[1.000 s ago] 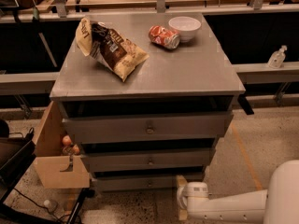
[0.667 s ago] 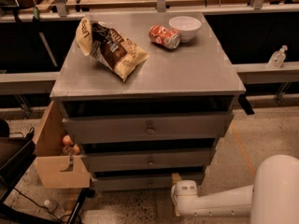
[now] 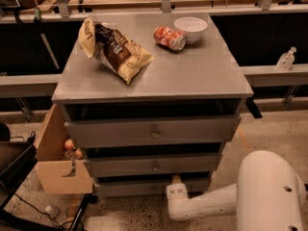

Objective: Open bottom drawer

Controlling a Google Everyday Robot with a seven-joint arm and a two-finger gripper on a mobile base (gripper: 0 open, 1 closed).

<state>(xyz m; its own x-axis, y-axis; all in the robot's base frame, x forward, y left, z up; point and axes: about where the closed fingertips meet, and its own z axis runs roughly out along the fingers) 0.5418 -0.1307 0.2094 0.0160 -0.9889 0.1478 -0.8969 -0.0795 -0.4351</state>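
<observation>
Bottom drawer (image 3: 134, 189): lowest tier of the grey three-drawer cabinet, slim flat front, down at floor level beneath the middle drawer (image 3: 120, 166) and the top drawer (image 3: 110, 134). Condition: front sits back under the tier above, none of its interior showing; you may judge it closed, so the pull is not yet done. Its knob can be made out from this angle. Task status, by estimate: approach near complete; taking hold of the knob and drawing the drawer out are both left to do. Arm (image 3: 216, 203): white, entering from the lower right, lying low and almost level above the floor, forearm pointing left toward the cabinet foot. End effector (image 3: 176, 182): at the right-hand part of the bottom drawer front, just beside or touching it, which you cannot tell; apart or together, you cannot tell either. Worktop (image 3: 202, 76) of the cabinet carries a chip bag (image 3: 115, 49), a tipped red can (image 3: 169, 37) and a white bowl (image 3: 190, 29). Cardboard box (image 3: 60, 174) stands against the cabinet's left side.
</observation>
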